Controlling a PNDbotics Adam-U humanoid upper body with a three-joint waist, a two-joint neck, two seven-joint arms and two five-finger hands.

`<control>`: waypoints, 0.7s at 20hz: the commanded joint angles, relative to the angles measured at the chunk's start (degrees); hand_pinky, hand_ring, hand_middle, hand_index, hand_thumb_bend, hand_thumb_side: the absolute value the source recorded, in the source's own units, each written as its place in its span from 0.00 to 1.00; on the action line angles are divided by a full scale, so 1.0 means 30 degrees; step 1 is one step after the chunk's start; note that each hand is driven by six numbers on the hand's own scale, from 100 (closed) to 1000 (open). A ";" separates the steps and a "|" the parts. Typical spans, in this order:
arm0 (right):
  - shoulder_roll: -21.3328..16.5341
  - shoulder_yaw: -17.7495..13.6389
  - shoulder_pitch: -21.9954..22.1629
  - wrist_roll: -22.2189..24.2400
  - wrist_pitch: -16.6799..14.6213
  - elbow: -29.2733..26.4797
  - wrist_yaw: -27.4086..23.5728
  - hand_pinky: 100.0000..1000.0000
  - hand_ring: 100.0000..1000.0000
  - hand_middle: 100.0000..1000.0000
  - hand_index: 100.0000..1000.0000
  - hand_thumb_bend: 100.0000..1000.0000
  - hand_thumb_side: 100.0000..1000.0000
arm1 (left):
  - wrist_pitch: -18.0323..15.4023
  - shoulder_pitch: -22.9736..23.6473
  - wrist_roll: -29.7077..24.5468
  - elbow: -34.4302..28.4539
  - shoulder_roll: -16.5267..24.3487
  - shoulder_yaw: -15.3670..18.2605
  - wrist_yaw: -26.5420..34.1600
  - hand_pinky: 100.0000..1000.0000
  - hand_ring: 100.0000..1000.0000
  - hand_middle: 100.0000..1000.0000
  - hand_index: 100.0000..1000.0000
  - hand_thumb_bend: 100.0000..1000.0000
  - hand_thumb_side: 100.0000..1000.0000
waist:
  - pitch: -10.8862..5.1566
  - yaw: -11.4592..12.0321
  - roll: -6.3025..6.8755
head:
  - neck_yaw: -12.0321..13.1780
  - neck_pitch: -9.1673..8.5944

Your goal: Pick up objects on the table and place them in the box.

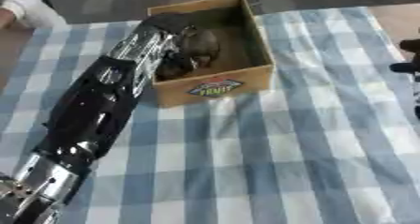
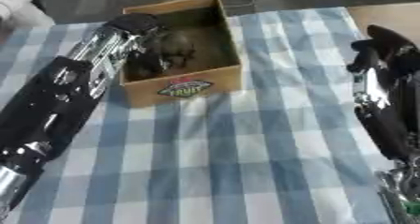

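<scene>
The cardboard box (image 1: 246,75), open at the top and with a colourful label on its front wall, stands at the far middle of the checked table. My left arm comes in from the lower left and its hand (image 1: 195,48) is down inside the box, against the left wall. The hand and whatever lies under it merge into one dark, blurred shape, so I cannot make out a held object. At the table's right edge my right hand (image 2: 384,44) hovers with its fingers pointing up and nothing in it.
A blue-and-white checked cloth (image 1: 271,162) covers the table. A person's white sleeve (image 1: 25,5) shows at the far left corner. Bare wooden tabletop (image 2: 386,17) shows at the far right, beyond the cloth.
</scene>
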 commanded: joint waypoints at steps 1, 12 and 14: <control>-0.0226 -0.0037 -0.0098 0.0069 -0.0017 -0.0394 -0.0085 0.62 0.79 0.62 0.83 0.00 0.56 | -0.0010 -0.0505 0.0036 -0.0584 0.0270 0.0331 -0.0263 0.85 0.84 0.84 0.96 0.68 0.65 | -0.0537 -0.0012 -0.0104 | -0.0016 0.0225; -0.0147 -0.0108 0.0097 0.0053 0.0029 -0.0394 -0.0054 0.62 0.79 0.62 0.83 0.00 0.56 | 0.1056 -0.0420 0.1428 -0.4490 0.0929 0.0356 0.2268 0.83 0.78 0.80 0.88 0.37 0.60 | -0.0860 0.0114 -0.0108 | -0.0212 0.0602; -0.0127 -0.0147 0.0136 0.0025 0.0026 -0.0394 -0.0026 0.62 0.79 0.62 0.83 0.00 0.56 | 0.1178 -0.0248 0.1406 -0.5885 0.1334 0.0217 0.2875 0.82 0.76 0.77 0.85 0.24 0.57 | -0.0978 0.0202 -0.0123 | -0.0329 0.0809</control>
